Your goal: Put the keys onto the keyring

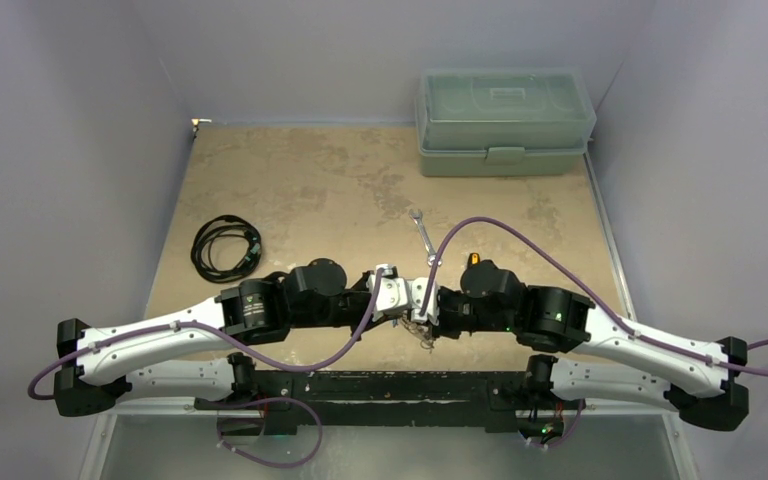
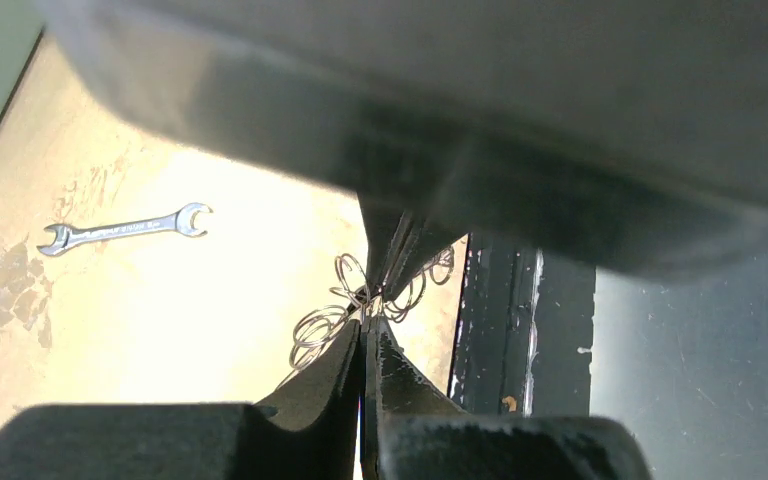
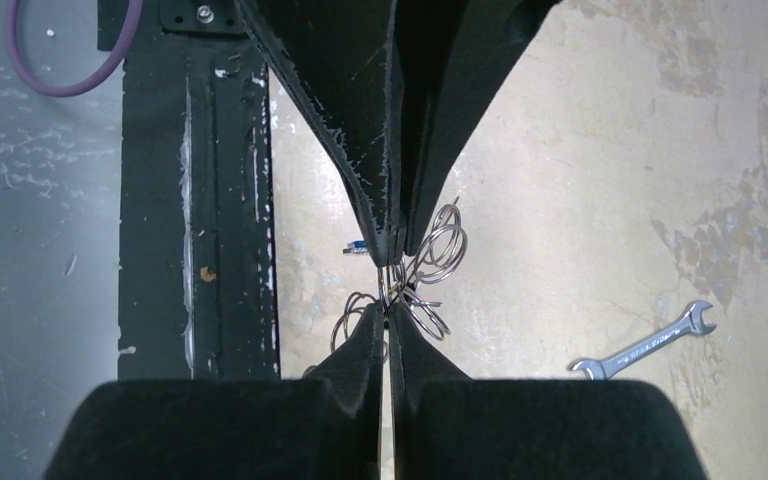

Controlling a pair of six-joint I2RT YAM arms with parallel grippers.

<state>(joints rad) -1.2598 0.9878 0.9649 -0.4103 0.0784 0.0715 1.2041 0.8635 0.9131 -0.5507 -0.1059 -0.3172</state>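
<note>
The keyring [image 2: 315, 330] shows as a bunch of linked silver wire rings, held above the tabletop near the front edge. My left gripper [image 2: 366, 322] and right gripper [image 3: 388, 310] meet tip to tip, each shut on the rings. The bunch [image 3: 445, 245] spreads out to both sides of the pinched spot. From above, the two grippers [image 1: 415, 303] touch at the middle, with the rings [image 1: 426, 336] dangling below them. A tiny blue bit [image 3: 357, 245] sits beside the left fingertips; I cannot tell whether it is one of the keys. No other keys are in view.
A silver wrench [image 1: 424, 240] lies just beyond the grippers. A coiled black cable [image 1: 225, 247] lies at the left. A closed green box [image 1: 505, 120] stands at the back right. The black base rail [image 3: 195, 200] runs along the near edge.
</note>
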